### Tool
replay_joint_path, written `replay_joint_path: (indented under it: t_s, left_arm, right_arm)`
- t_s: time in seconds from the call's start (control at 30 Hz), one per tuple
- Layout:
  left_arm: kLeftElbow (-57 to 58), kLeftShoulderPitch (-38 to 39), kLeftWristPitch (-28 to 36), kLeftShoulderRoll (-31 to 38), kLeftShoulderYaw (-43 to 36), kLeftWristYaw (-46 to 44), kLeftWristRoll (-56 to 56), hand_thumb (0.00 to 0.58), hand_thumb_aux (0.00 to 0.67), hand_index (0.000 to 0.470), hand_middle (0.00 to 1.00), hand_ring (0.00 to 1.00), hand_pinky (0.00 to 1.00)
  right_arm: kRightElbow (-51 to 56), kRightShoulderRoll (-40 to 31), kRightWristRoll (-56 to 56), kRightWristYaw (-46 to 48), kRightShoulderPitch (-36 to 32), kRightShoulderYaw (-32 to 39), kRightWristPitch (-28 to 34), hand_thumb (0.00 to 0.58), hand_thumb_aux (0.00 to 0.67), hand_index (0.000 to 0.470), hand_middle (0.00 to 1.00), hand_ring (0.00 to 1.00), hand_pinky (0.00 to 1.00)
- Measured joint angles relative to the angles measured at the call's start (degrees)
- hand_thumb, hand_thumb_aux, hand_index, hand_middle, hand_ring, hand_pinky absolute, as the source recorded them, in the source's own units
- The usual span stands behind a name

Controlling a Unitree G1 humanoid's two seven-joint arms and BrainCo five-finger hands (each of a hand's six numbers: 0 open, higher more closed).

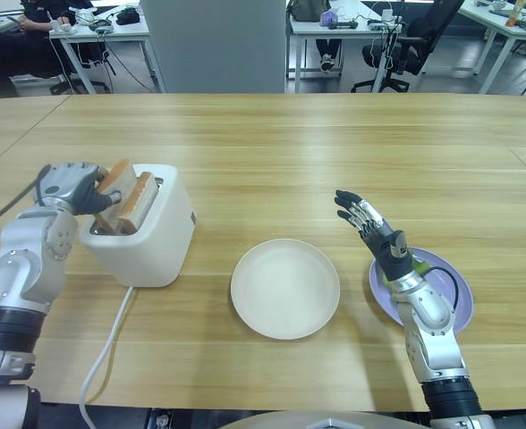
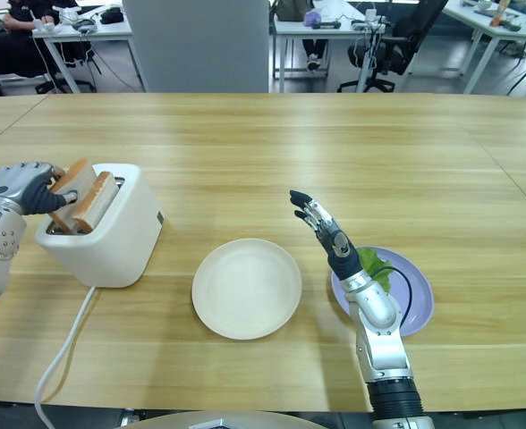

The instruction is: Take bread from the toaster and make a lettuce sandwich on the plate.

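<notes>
1. At the left edge of the surface, my left hand sits at the toaster. Its fingers are curled around the top of the left slice, which stands tilted in its slot and well proud of it.
2. Just right of that, the right slice leans in the next slot, very close to the held one; I cannot tell whether they touch. I judge the lift should go slowly, straight up along the slot, so the neighbour is not dragged out or tipped.
3. I would keep the squeeze light. Toast probably crumbles under a hard pinch, and the toaster may shift if the slice jams. Its cord trails toward the near edge, so no sideways yank.
4. At the centre, just right of the toaster, the white plate lies bare. Once the slice clears the slot, I would carry it right and low, then lay it flat in the middle.
5. On the right, my right hand hovers with fingers spread and straight, holding nothing. Its wrist is over the left part of the purple plate, where the lettuce lies. I would leave this hand parked until bread is down.
</notes>
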Motion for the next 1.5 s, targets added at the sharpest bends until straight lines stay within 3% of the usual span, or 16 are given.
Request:
replay_joint_path:
  t_s: [0.33, 0.43, 0.57, 0.8, 1.0, 1.2, 1.5]
  left_arm:
    - [-7.1, 1.0, -6.9, -3.9, 13.8, 6.8, -12.8, 0.58, 0.67, 0.46, 1.0, 1.0, 1.0]
    - [-10.9, 0.3, -9.4, -5.3, 18.3, 6.2, -19.2, 0.58, 0.67, 0.46, 1.0, 1.0, 1.0]
    - [-19.6, -0.5, -7.4, -8.6, 20.7, -0.9, -31.4, 0.58, 0.67, 0.46, 1.0, 1.0, 1.0]
    - [-31.2, -1.7, 0.9, -13.6, 11.7, -12.2, -43.8, 0.58, 0.67, 0.46, 1.0, 1.0, 1.0]
    - [-32.5, -2.0, 5.2, -16.1, 3.9, -18.6, -46.6, 0.58, 0.67, 0.46, 1.0, 1.0, 1.0]
    - [-28.1, -2.3, 6.0, -19.1, -6.7, -23.9, -44.4, 0.58, 0.67, 0.46, 1.0, 1.0, 1.0]
    - [-17.1, -3.5, 2.5, -21.2, -18.3, -29.3, -36.7, 0.58, 0.67, 0.46, 1.0, 1.0, 1.0]
  right_arm:
    - [0.0, -1.9, -3.0, -1.7, -0.4, -1.0, -1.6, 0.0, 0.0, 0.0, 0.0, 0.0, 0.0]
    - [1.0, -8.6, -12.3, -5.6, -2.3, -4.5, -6.3, 0.0, 0.0, 0.0, 0.0, 0.0, 0.0]
    - [8.8, -20.3, -26.2, -14.6, -5.9, -10.1, -12.9, 0.0, 0.0, 0.0, 0.0, 0.0, 0.0]
    - [28.6, -32.4, -42.6, -30.7, -6.2, -9.1, -22.2, 0.0, 0.0, 0.0, 0.0, 0.0, 0.0]
    - [41.7, -37.4, -54.3, -45.0, -6.3, -1.3, -26.8, 0.0, 0.0, 0.0, 0.0, 0.0, 0.0]
    - [53.9, -39.1, -64.6, -57.9, -10.7, 9.7, -24.6, 0.0, 0.0, 0.0, 0.0, 0.0, 0.0]
    - [64.3, -37.9, -67.8, -66.7, -16.4, 20.1, -21.8, 0.0, 0.0, 0.0, 0.0, 0.0, 0.0]
